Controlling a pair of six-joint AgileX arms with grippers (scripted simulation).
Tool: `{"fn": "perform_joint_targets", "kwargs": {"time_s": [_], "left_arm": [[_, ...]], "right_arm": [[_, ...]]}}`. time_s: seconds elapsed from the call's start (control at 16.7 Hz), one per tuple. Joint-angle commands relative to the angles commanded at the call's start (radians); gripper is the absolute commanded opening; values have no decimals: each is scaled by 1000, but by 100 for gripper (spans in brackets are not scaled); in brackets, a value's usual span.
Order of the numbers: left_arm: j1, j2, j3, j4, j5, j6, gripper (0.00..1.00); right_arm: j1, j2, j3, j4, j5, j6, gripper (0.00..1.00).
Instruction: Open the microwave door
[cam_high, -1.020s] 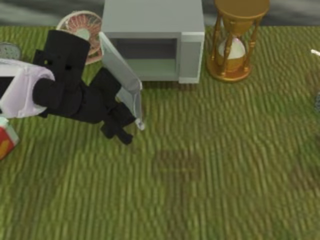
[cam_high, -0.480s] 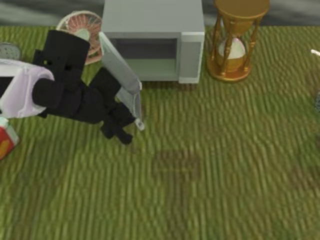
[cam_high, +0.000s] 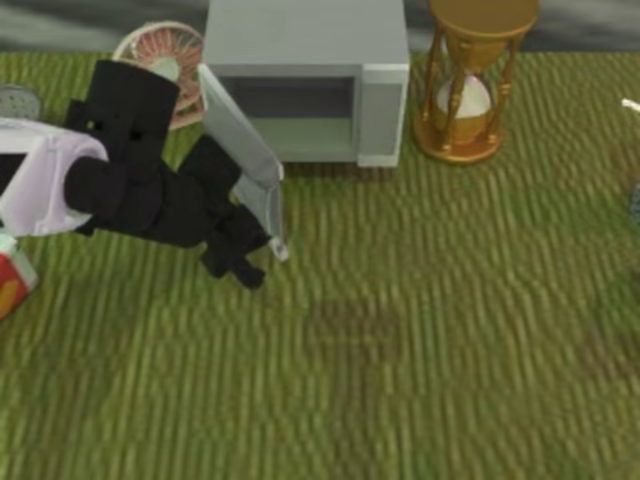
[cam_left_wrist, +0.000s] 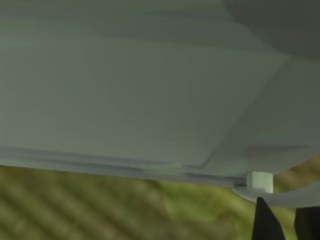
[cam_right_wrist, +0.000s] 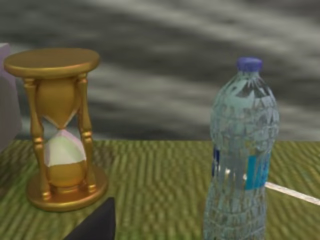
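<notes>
The silver-grey microwave (cam_high: 305, 35) stands at the back of the table, its cavity showing. The microwave door (cam_high: 240, 130) is swung well out on its left hinge, its free edge pointing toward the table's front. My left gripper (cam_high: 262, 250) is at that free edge, shut on the door's handle. In the left wrist view the door panel (cam_left_wrist: 125, 100) fills most of the picture, and the two dark fingers (cam_left_wrist: 264, 222) stand either side of the curved grey handle (cam_left_wrist: 285, 196). My right gripper (cam_right_wrist: 102, 225) shows only as a dark tip in its own wrist view, parked off the table's right.
A pink fan (cam_high: 160, 55) stands behind the open door, left of the microwave. A golden hourglass (cam_high: 468, 90) is right of it. A clear water bottle (cam_right_wrist: 242, 155) stands near the right arm. A red and yellow object (cam_high: 10, 285) lies at the left edge.
</notes>
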Motion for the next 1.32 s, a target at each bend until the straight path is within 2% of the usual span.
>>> {"fn": "perform_joint_targets", "kwargs": {"time_s": [0.36,0.66,1.32], "left_arm": [[-4,1,-6,-4,8,-1,0],[29,-2,5,-32,43,70,0],[31,-1,4,-35,45,73,0]], "right_arm": [[0,0,0,0,0,0,100],[0,0,0,0,0,0,100],[0,0,0,0,0,0,100]]}}
